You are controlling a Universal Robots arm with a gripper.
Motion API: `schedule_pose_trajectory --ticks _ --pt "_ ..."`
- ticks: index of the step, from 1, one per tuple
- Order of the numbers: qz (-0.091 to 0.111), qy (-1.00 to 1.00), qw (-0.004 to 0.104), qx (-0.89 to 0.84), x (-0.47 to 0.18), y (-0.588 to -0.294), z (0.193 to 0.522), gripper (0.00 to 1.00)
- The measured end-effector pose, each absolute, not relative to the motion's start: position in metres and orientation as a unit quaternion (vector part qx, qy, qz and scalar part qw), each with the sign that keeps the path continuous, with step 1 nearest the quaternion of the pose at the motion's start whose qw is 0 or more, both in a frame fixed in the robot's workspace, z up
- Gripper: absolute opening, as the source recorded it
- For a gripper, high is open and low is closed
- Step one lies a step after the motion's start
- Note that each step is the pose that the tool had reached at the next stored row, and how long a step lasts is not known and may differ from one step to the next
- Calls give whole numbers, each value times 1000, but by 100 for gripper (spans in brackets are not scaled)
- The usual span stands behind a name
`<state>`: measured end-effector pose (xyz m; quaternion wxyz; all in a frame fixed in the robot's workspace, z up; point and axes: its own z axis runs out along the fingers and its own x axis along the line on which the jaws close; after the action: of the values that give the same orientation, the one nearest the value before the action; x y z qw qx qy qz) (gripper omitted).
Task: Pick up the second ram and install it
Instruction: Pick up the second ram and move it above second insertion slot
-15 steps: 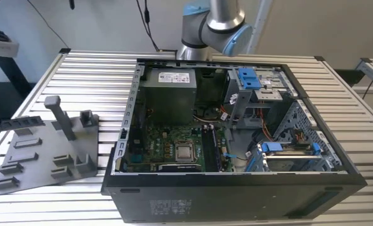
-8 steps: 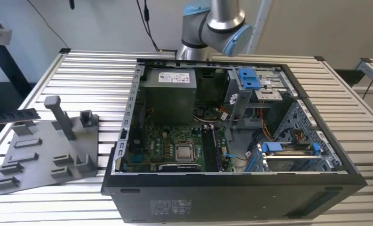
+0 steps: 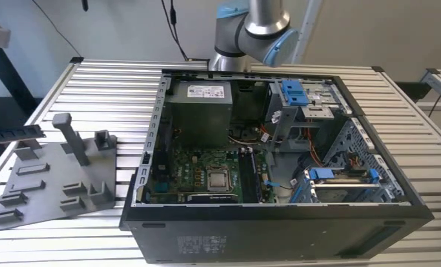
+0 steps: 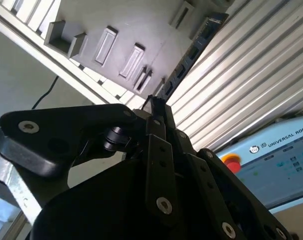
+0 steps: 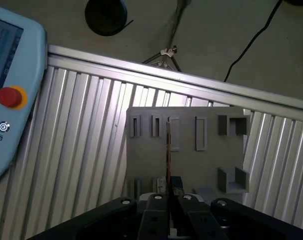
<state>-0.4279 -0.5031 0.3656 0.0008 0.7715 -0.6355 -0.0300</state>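
While the exterior view gives us the slatted metal table (image 3: 94,83), open computer case (image 3: 280,233) and grey fixture plate (image 3: 57,158), both wrist views add a teach pendant (image 5: 14,125). In both wrist views the gripper (image 5: 169,196) pinches the second ram (image 4: 191,50) above that plate.

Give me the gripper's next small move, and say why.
Probably a short, straight lift. In the first wrist view the gripper appears shut on the second ram, which stands edge-on over the slots of the grey fixture plate. Rising first should give the stick, already clear of those slots, more room before any sideways travel.
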Motion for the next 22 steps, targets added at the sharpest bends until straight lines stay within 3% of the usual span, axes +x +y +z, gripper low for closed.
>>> schedule_pose_trajectory --ticks 22 --pt "-30 -667 -1 744 -428 -503 406 14"
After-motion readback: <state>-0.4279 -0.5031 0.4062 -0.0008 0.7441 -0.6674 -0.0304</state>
